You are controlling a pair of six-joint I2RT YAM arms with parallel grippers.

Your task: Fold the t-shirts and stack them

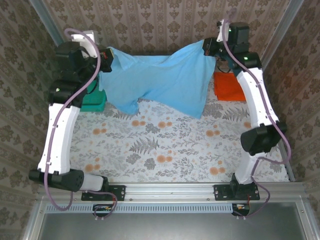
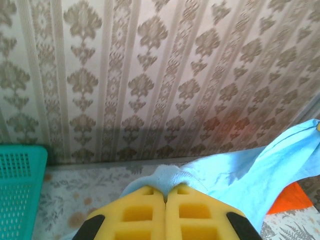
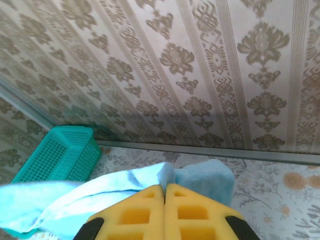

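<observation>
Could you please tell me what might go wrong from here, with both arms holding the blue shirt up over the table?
1. The left gripper and right gripper each pinch just a small bunch of the light blue t-shirt, so an edge might slip out when they move.
2. The shirt hangs sagging and uneven, so it may land creased on the table.
3. Its right side hangs close to the orange-red t-shirt and could drag it.

Booth's wrapped in beige wallpaper with striped damask print (image 1: pixel 165 25) from 9 round to 3 o'clock, with grey metal corner posts (image 1: pixel 47 22) at about 11 and 1. The table has a white cloth with grey ferns and orange blossoms (image 1: pixel 165 145), softly and evenly lit. A silver aluminium rail (image 1: pixel 170 189) runs along 6 o'clock.
</observation>
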